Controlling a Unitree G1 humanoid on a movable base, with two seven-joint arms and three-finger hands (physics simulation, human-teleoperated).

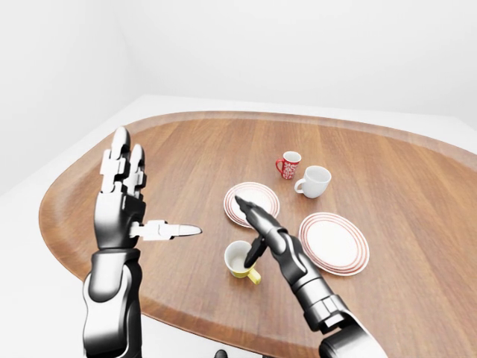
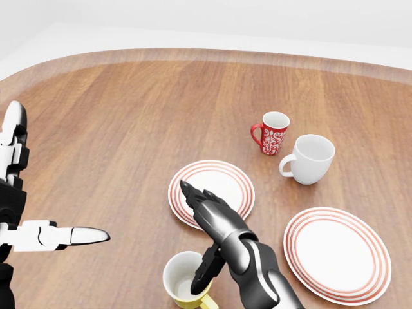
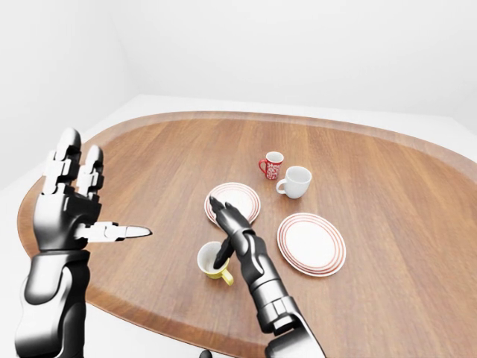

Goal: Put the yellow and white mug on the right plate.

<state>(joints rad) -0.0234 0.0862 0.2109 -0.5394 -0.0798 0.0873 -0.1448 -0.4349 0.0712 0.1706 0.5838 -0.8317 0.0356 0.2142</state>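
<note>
Right hand (image 2: 212,225) hangs released, one finger seemingly dipping inside the yellow and white mug (image 2: 183,280); left hand (image 1: 123,198) spread.

The left hand (image 1: 123,195) is raised upright near the table's left edge, fingers straight up and spread, thumb jutting sideways toward the centre. The right hand (image 2: 209,222) reaches in from the table's bottom edge, forearm slanting up-left, two fingers extended flat and one finger (image 2: 205,270) curled downward, gripping nothing.

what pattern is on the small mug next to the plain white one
Red with a white swirly floral print and a white inside: the red mug, clearest in the head view.
</note>
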